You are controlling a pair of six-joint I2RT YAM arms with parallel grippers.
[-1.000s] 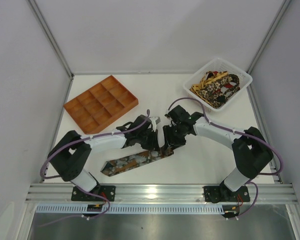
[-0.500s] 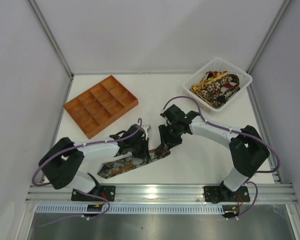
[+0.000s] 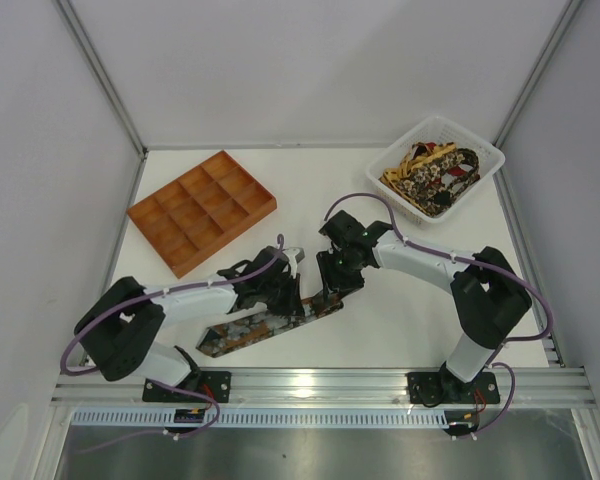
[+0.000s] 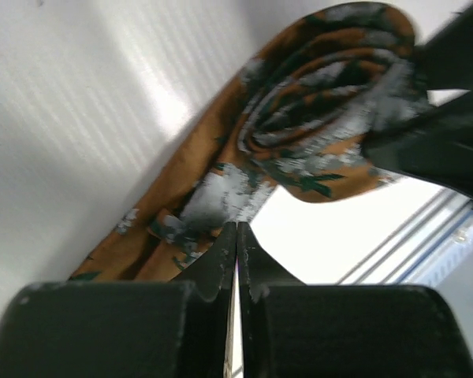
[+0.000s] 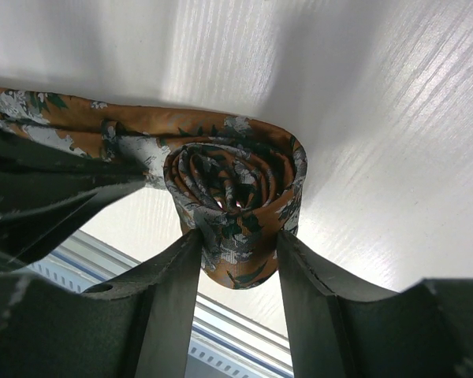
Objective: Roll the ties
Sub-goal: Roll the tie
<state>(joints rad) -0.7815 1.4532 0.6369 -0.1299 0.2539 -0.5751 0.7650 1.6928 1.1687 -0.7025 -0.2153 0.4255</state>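
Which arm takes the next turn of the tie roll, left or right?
Right. The right fingers sit part open around the rolled coil of the tie; the left fingers are shut, down at the flat unrolled stretch.

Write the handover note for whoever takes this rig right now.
Left gripper: shut, tips at the flat part of the tie; whether it pinches fabric cannot be told.
Right gripper: part open around the roll at the tie's far end.
Rest of the tie lies flat near the table's near edge.
More ties sit in the basket; no roll in the tray.
Done: roll begun. Left: finish it, then the basket's ties.
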